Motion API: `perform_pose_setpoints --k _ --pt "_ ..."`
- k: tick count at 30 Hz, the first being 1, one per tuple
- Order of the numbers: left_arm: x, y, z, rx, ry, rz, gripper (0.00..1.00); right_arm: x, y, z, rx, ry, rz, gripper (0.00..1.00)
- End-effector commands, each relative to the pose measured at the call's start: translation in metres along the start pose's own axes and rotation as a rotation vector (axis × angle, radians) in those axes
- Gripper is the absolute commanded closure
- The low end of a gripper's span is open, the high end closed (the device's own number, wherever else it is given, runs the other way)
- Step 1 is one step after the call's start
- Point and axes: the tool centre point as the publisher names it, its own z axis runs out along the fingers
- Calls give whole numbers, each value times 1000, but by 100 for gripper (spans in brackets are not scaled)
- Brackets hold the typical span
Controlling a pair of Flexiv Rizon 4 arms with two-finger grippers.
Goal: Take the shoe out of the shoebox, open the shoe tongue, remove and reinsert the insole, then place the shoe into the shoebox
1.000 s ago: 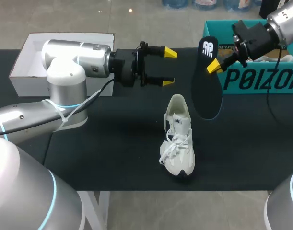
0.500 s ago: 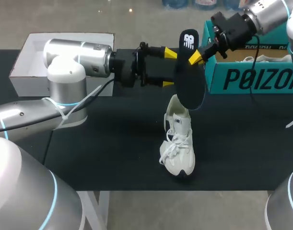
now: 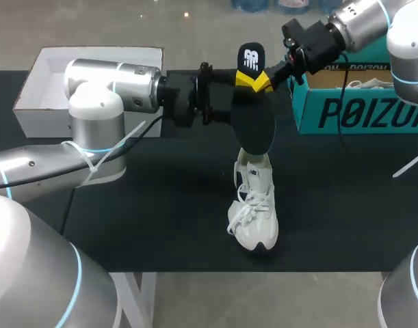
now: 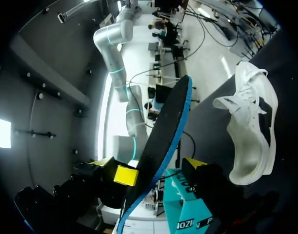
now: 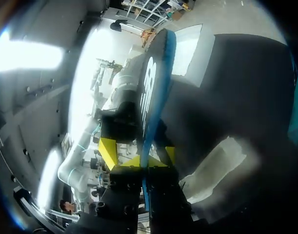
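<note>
A black insole (image 3: pixel 253 119) with a white logo at its heel hangs upright above the white shoe (image 3: pixel 255 205), which lies on the black table. My right gripper (image 3: pixel 267 76), reaching in from the upper right, is shut on the insole near its heel. In the right wrist view the insole (image 5: pixel 156 78) rises edge-on from between the fingers of the right gripper (image 5: pixel 146 163). My left gripper (image 3: pixel 237 96) is level with the insole and open. In the left wrist view the insole (image 4: pixel 163 141) passes between the spread fingers of the left gripper (image 4: pixel 158 170). The shoe (image 4: pixel 251 131) lies beyond.
The teal shoebox (image 3: pixel 362 113) stands open at the table's back right, with something white inside. A white box lid (image 3: pixel 31 102) sits at the back left behind my left arm. The shoe lies near the table's front edge.
My right arm has carried the insole leftward from in front of the teal box to between the left gripper's fingers. The left arm has barely moved.
</note>
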Motion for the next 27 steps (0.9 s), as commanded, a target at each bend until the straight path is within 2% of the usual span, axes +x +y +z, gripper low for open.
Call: perform_pose_setpoints --k 1,22,23,24,27 --pt "2 -4 -1 -5 -8 5 100 1 4 3 5 -1 0 100" --pt "1 -11 -5 -15 -20 24 100 0 4 1 0 -12 26 100" --pt "1 -12 -5 -19 -17 23 100 -1 2 0 0 -29 46 62" --pt "1 -12 -6 -22 -14 21 100 -1 0 -1 1 -48 54 0" --pt "4 -12 -8 -31 -4 12 100 -1 -8 -10 -1 -112 64 0"
